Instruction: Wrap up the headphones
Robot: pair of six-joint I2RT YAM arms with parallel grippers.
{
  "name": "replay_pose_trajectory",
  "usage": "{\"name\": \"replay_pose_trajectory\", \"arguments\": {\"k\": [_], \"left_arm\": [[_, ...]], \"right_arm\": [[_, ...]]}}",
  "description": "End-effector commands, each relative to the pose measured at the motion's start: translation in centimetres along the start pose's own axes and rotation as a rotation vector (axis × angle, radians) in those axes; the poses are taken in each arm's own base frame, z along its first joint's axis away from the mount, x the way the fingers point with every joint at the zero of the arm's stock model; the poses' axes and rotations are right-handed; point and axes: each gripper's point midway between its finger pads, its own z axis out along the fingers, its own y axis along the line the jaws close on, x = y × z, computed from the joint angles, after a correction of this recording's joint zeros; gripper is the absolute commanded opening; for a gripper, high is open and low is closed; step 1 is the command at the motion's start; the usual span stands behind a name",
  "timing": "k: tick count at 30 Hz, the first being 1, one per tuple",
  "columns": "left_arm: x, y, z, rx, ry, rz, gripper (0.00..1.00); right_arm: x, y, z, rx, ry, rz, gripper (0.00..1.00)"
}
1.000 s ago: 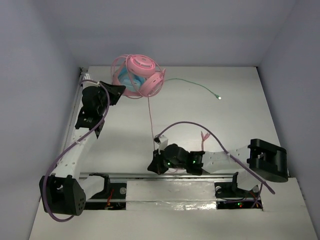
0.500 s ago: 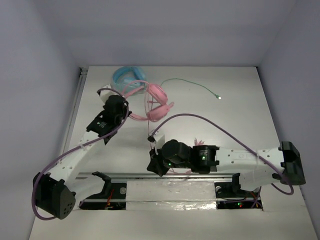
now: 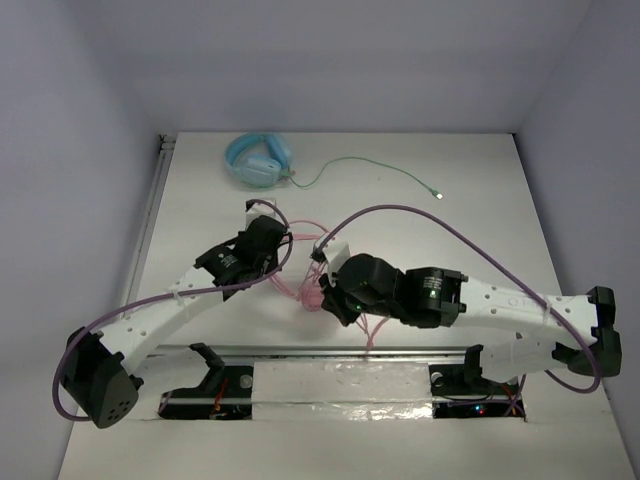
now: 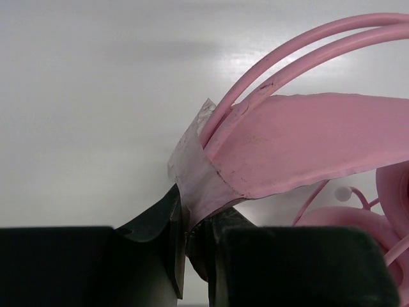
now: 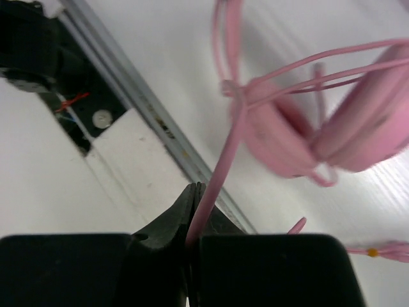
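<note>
left gripper (image 4: 192, 238) – was clamped on the headband (image 4: 300, 144) of the headphones (image 5: 358, 121) | right gripper (image 5: 193, 214) – squeezed the thin cable (image 5: 220, 160) | risk – a hard pull could have slid it out

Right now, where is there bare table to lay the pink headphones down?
Widest bare patch: the table's right half, between the green cable tip and the right wall. A narrower strip lies left of the left arm. Crowded: centre front, where left gripper and right gripper hold the headphones, and back left by the blue headphones.
</note>
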Motion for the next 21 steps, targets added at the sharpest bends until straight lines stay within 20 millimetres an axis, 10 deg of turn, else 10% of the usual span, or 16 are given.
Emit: {"name": "replay_pose_trajectory", "arguments": {"k": [1,21], "left_arm": [[-2.2,-2.9,-2.1,0.165,-0.022,0.07,0.0],[-2.4,-6.8,-4.8,0.463,-0.032,0.255,0.0]], "right_arm": [[-2.2,-2.9,-1.5,0.081,-0.033,-0.038,0.0],[-3.5,-13.9,-4.8,0.502,-0.073,0.003,0.0]]}}
